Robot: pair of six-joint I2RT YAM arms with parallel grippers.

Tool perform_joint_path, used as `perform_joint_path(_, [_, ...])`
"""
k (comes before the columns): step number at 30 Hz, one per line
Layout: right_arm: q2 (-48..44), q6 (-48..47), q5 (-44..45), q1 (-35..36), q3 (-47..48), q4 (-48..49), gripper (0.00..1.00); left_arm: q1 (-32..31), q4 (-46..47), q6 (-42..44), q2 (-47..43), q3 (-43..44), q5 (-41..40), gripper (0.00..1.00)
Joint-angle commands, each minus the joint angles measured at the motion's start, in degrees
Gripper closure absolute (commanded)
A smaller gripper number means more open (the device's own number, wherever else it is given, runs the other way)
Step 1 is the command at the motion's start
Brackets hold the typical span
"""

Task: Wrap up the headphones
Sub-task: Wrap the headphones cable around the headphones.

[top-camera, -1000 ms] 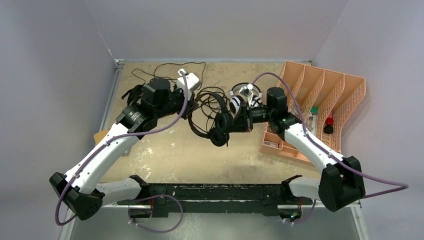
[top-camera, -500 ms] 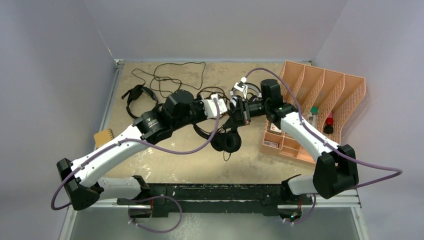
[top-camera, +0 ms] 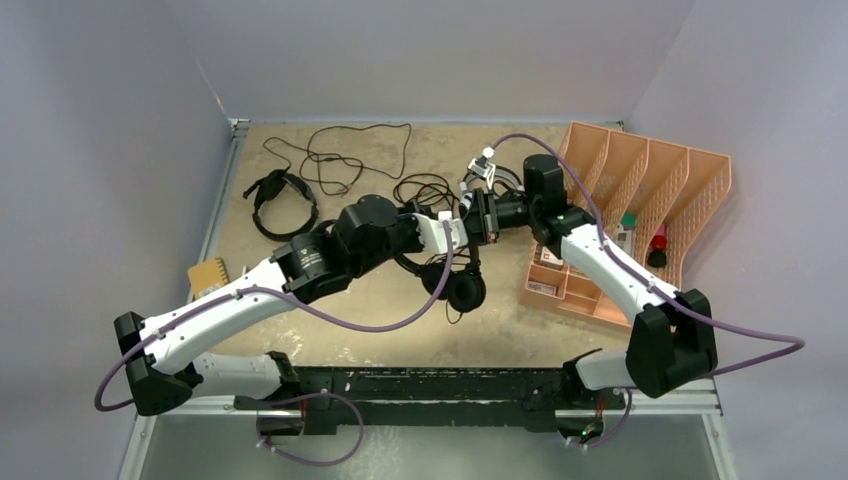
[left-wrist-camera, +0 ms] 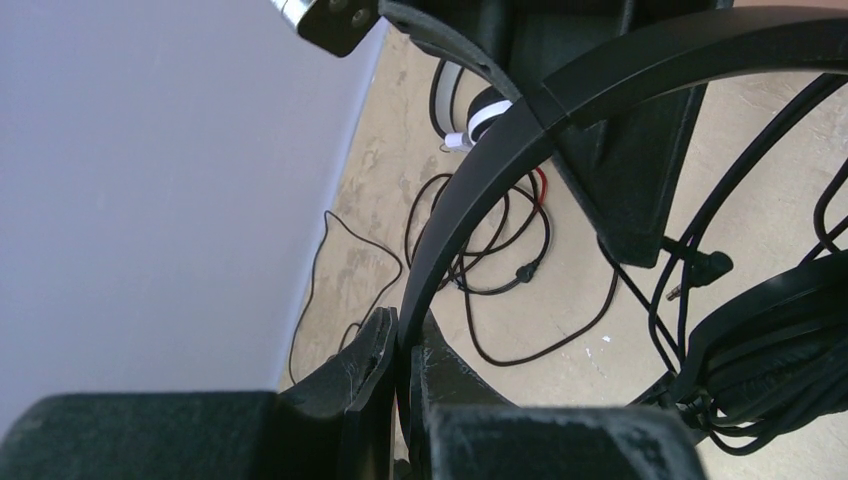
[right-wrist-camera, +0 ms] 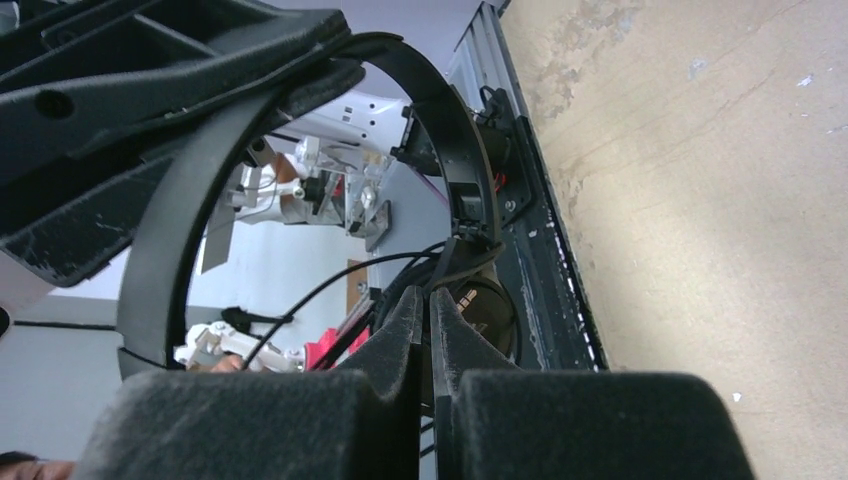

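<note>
Left jaws pinch large black headphones' headband; right jaws pressed shut by its other end; earcup hangs lower centre.

You have the larger headphones at the middle of the counter, with the left tool on their headband and the right tool just beside it. Behind the right tool lie the over-ear headphones, a coil of cable to their left. The small headphones sit rear left, with a loose cable behind them to the right. At the right edge stands the compartmented tray — at the left edge, a small flat item.
</note>
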Motion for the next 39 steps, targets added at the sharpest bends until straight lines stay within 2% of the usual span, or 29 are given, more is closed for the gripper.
perform_joint_path(1, [-2.1,4.3,0.2,0.1,1.0,6.4,1.0,-1.2,-2.1,1.2,1.6,0.1,-1.6,1.0])
perform_joint_path(14, [-1.6,5.6,1.1,1.3,-0.1,7.8,1.0,-1.7,-1.9,-1.8,2.2,-0.4,1.5,1.0])
perform_joint_path(16, [-2.1,2.2,2.2,1.3,0.7,4.2,1.0,-1.6,-2.2,-1.9,1.9,-0.6,1.5,1.0])
perform_joint_path(19, [-2.2,-4.7,5.5,1.3,3.3,-6.8,1.0,-1.7,-2.6,-2.5,1.3,-1.5,3.6,1.0])
perform_joint_path(25, [-0.2,-4.8,12.5,1.3,4.9,-4.2,1.0,-1.9,-3.1,-5.7,0.9,-2.9,7.3,1.0])
perform_joint_path(29, [0.0,0.1,10.9,1.3,3.4,2.6,1.0,-2.1,-2.5,-6.3,0.3,-4.2,6.7,1.0])
perform_joint_path(34, [-2.0,5.3,7.3,1.5,1.2,6.0,1.0,-2.1,-2.1,-6.1,1.0,-4.8,4.9,1.0])
perform_joint_path(37, [-4.3,12.7,4.7,1.8,-2.1,12.4,1.0,-2.1,-2.6,-5.5,1.9,-4.7,4.0,1.0])
perform_joint_path(39, [-5.6,11.5,5.0,1.9,-1.6,10.2,1.0,-2.1,-3.1,-5.4,2.3,-4.3,3.8,1.0])
